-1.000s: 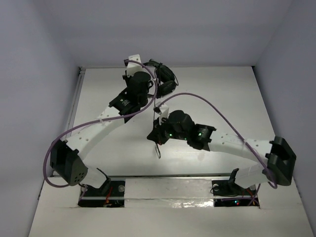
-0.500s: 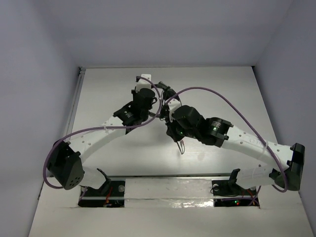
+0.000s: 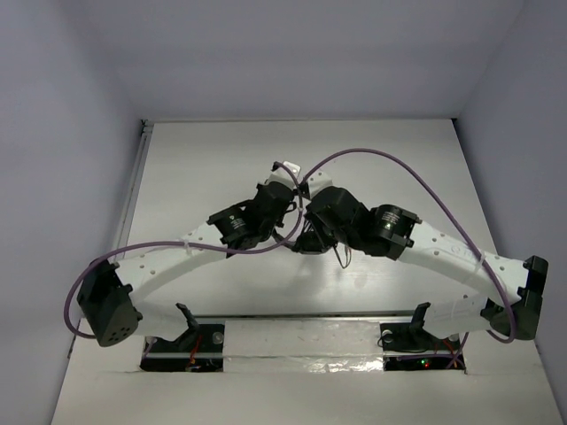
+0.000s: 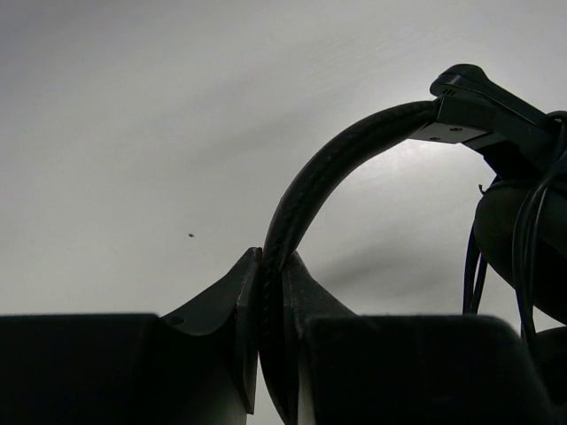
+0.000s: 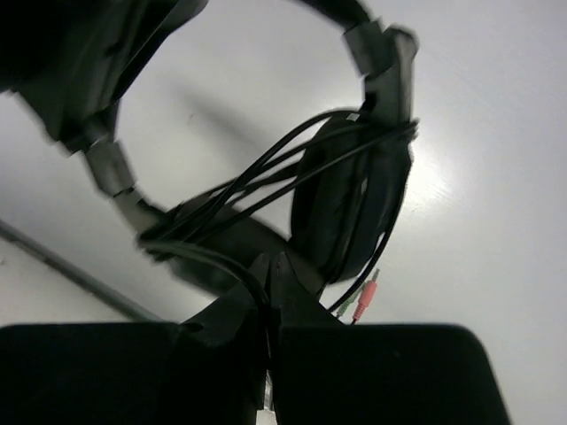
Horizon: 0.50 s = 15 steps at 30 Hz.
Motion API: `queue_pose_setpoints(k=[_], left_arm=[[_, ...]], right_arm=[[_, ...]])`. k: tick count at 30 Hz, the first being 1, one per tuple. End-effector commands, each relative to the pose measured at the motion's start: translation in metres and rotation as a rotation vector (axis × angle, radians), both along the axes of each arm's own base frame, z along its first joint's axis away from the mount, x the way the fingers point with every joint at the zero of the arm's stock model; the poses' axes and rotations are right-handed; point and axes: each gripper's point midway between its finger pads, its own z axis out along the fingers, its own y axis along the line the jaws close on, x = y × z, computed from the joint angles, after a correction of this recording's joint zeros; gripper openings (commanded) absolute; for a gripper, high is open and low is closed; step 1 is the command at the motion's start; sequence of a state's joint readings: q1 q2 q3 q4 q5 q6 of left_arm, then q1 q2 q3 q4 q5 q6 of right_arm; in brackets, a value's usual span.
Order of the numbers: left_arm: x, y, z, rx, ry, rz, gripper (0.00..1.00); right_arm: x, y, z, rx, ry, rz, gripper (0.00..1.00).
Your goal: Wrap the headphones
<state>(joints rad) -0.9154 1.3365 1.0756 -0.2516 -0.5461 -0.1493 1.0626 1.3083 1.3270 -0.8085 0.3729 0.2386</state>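
The left pincer point(image 4: 271, 270) is clamped on the headband point(image 4: 328, 168) of the headphones point(image 5: 347, 208), its two dark fingers pressed against either side of the band. The right pincer point(image 5: 268, 282) is closed tight on the cord point(image 5: 288, 168), pinching a strand between its fingertips.

A second ago the left arm point(image 3: 177, 252) reached to the far part of the table point(image 3: 204, 150), with the headphones beside its wrist, and the right arm point(image 3: 443, 252) hung at mid-table with cord dangling below it. Now both wrists have drawn together at the middle of the table, almost touching. The headphones are held up between them, clear of the surface. From above they are mostly hidden by the wrists.

The headband is a thin black arc with a ribbed, woven-looking surface that ends in a smooth, angular plastic slider. An earcup point(image 5: 341, 226) is round, padded and matt black. Several thin, glossy strands of cord cross it in loose loops. Two small plugs point(image 5: 363, 301), one pink and one green, hang just under the earcup. The table is plain, smooth and white. Thick purple cables point(image 3: 381, 159) arch over both arms.
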Motion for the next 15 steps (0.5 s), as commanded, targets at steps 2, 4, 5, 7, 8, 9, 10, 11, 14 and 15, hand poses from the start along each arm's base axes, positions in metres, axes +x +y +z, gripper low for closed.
queue_pose_setpoints(k=[2,4,5,7,8,9,10,11,14,15], left_arm=[[-0.024,-0.007,0.015,-0.075,0.017,-0.123,0.0],[-0.028,-0.008,0.018,-0.092,0.02,-0.14,0.0],[-0.028,-0.006,0.019,-0.111,0.025,-0.139,0.0],[-0.032,-0.013,0.027,-0.164,0.03,-0.187,0.0],[-0.035,-0.017,0.03,-0.183,0.033,-0.216,0.0],[-0.036,-0.018,0.03,-0.183,0.035,-0.226,0.0],[-0.037,-0.018,0.03,-0.178,0.038,-0.232,0.0],[-0.038,-0.018,0.028,-0.174,0.041,-0.238,0.0],[-0.04,-0.014,0.027,-0.157,0.043,-0.242,0.0],[-0.042,-0.013,0.025,-0.143,0.048,-0.256,0.0]], right_arm=[[0.027,-0.015,0.047,0.049,-0.197,-0.141,0.0],[0.036,-0.025,0.05,0.043,-0.249,-0.219,0.0],[0.037,-0.026,0.051,0.052,-0.258,-0.228,0.0],[0.037,-0.023,0.057,0.108,-0.269,-0.229,0.0],[0.041,-0.021,0.064,0.139,-0.297,-0.236,0.0],[0.042,-0.023,0.067,0.143,-0.313,-0.246,0.0],[0.043,-0.028,0.074,0.155,-0.337,-0.262,0.0],[0.047,-0.031,0.082,0.172,-0.367,-0.287,0.0],[0.054,-0.049,0.096,0.122,-0.455,-0.344,0.02],[0.057,-0.055,0.099,0.088,-0.491,-0.36,0.03]])
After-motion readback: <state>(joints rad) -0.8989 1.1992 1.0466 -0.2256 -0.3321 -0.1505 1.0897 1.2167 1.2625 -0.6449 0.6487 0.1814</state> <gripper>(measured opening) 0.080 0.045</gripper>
